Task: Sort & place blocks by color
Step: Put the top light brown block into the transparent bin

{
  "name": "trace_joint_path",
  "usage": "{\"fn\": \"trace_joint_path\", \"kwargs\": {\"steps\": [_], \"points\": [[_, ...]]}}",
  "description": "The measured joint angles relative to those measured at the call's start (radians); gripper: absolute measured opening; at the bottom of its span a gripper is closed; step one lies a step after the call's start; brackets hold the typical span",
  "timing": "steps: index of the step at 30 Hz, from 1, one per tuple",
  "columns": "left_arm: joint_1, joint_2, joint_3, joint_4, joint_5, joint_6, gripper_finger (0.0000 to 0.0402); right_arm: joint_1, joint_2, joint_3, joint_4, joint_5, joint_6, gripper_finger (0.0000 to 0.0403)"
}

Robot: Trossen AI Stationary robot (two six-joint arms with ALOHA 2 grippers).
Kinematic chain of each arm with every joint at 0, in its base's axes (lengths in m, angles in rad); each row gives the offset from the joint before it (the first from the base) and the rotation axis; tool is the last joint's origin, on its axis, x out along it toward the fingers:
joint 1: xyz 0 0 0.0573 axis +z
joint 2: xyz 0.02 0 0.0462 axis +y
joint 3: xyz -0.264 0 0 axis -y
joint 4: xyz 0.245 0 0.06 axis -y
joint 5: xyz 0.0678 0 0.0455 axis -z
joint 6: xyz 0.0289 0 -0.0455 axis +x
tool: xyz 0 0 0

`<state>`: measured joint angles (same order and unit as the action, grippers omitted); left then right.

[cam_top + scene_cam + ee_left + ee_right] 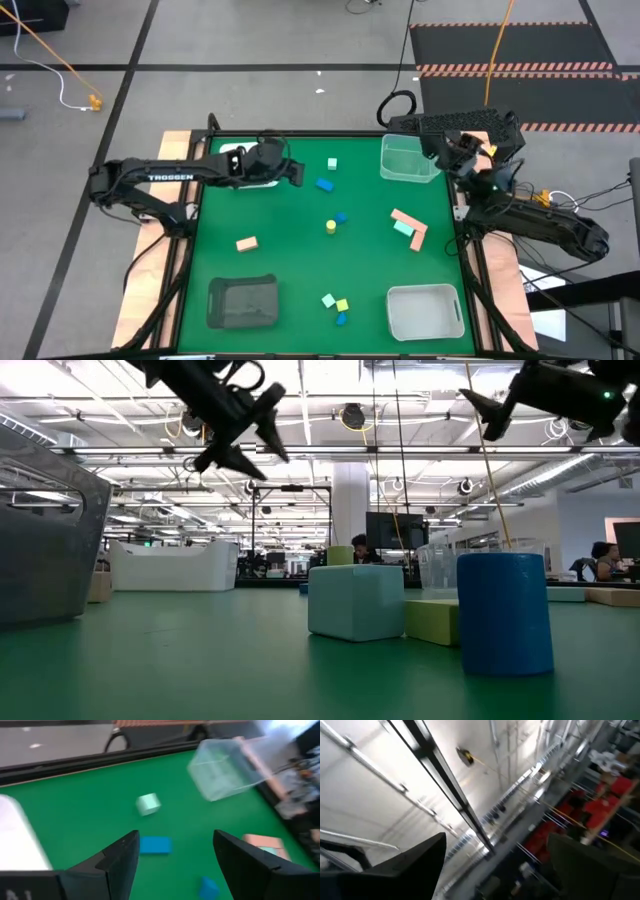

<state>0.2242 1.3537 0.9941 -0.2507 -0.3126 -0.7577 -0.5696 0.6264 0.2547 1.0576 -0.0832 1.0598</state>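
Small blocks lie scattered on the green table (290,260): a mint cube (332,163), a blue bar (325,184), a blue block (341,216), a yellow cylinder (331,227), a pink bar (246,243), pink and mint bars (408,228), and a mint, yellow and blue cluster (338,308) near the front edge. My left gripper (297,172) hangs open above the far left of the table, slanting down, with the blue bar (155,845) ahead of it on the table. My right gripper (470,400) is raised at the far right edge, open, tipped upward at the ceiling.
A clear tray (408,158) stands at the far right and a white tray (425,310) at the near right. A dark tray (243,300) stands at the near left, and a white tray (17,840) sits under my left arm. People sit in the room beyond the table.
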Motion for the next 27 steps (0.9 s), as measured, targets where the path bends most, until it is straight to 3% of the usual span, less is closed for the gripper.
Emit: {"fn": "trace_joint_path", "kwargs": {"steps": [3,9,14,19,24,27], "points": [[-0.036,0.0,0.008,0.069,0.0,0.011,0.0255,0.016,0.003,0.094,-0.231,-0.027,-0.096,0.0336],[-0.085,0.0,0.01,0.175,0.001,0.027,0.0255,0.055,0.033,0.319,-0.937,-0.022,-0.384,0.033],[-0.103,0.0,0.01,0.198,0.0,0.029,0.0255,0.11,0.06,0.376,-1.32,-0.022,-0.464,0.0329],[-0.104,0.0,0.01,0.196,0.001,0.042,0.0255,0.221,0.099,0.375,-1.509,-0.022,-0.389,0.0329],[-0.105,-0.006,0.01,0.191,0.001,0.042,0.0255,0.363,0.168,0.375,-1.528,-0.016,-0.403,0.0329],[-0.104,-0.009,0.01,0.193,0.009,0.043,0.0255,0.434,0.225,0.376,-1.536,0.057,-0.48,0.0329]]}}
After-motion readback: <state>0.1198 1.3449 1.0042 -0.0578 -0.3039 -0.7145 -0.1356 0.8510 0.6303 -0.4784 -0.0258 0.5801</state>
